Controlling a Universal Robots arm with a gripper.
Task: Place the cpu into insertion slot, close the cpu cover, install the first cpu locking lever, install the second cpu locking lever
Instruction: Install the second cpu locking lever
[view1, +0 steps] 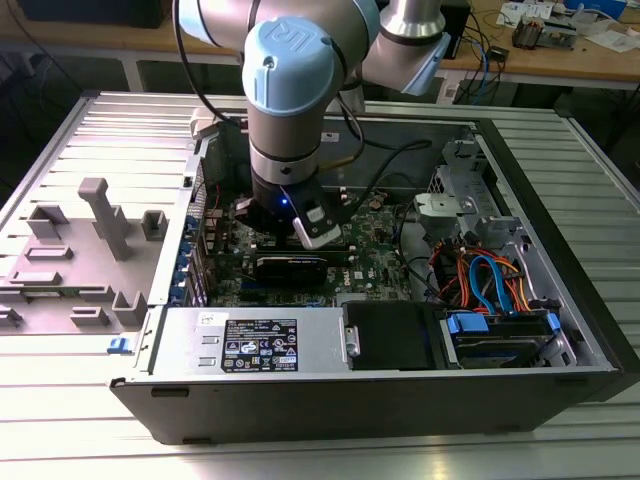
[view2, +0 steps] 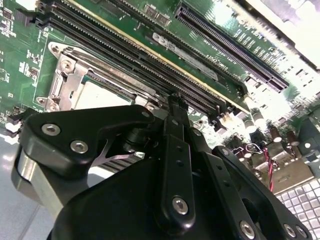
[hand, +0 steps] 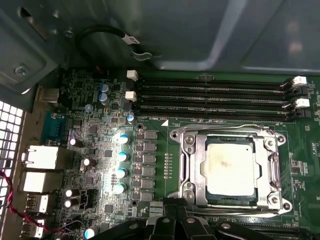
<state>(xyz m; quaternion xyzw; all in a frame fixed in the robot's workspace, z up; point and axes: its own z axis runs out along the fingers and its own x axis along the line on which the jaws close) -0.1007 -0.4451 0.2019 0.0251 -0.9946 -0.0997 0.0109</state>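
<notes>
Now cpu (hand: 230, 166) sits in slot just beside pincer (hand: 172, 204), jaws' state unclear.

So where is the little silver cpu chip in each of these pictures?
Exterior view: I cannot pick the cpu out; the arm stands over that part of the board.
First wrist view: the cpu sits in the insertion slot with the cpu cover framing it.
Second wrist view: a corner of the cpu shows just beyond the gripper.
Shared landmark: the long black memory slots beside it.
</notes>
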